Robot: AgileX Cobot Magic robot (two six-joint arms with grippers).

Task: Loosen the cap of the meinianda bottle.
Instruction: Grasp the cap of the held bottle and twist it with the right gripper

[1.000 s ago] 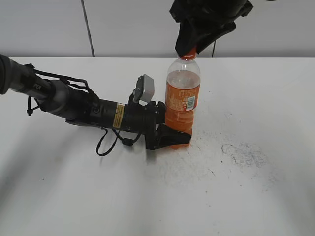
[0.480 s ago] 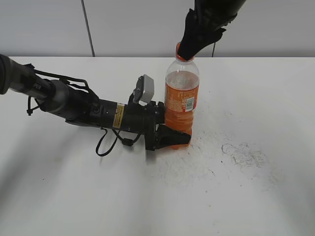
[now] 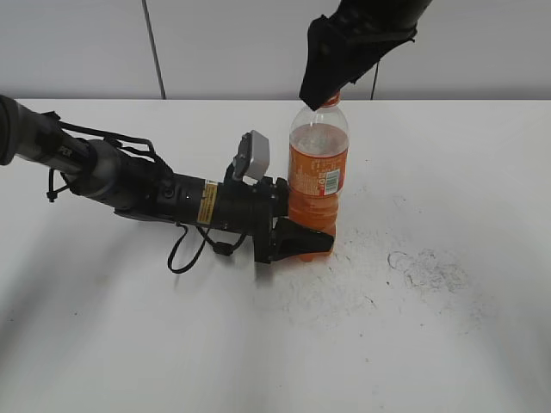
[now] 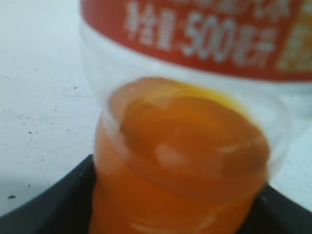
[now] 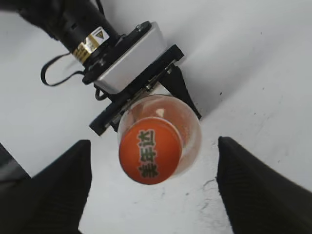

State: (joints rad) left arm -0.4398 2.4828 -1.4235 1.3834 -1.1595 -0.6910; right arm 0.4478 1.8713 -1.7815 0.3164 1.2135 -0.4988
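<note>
The meinianda bottle [image 3: 317,176] stands upright on the white table, with orange drink inside and an orange label with a white barcode patch. My left gripper [image 3: 297,241] is shut on its base. In the left wrist view the bottle [image 4: 185,161] fills the frame between the black fingers of my left gripper [image 4: 178,214]. My right gripper [image 3: 320,86] hangs over the bottle top and hides most of the orange cap [image 3: 331,100]. In the right wrist view the cap [image 5: 150,150] faces the camera with dark-and-yellow characters on it. My right gripper [image 5: 153,195] is open, its fingers wide on either side and apart from the cap.
The left arm [image 3: 129,185] lies low across the left side of the table, with a loose black cable loop [image 3: 185,254]. Grey scuff marks [image 3: 426,267] cover the table [image 3: 448,172] to the right of the bottle. A pale wall rises behind.
My right gripper has turned above the bottle top and more of it now faces the exterior camera. The bottle and the left arm have stayed in place.
</note>
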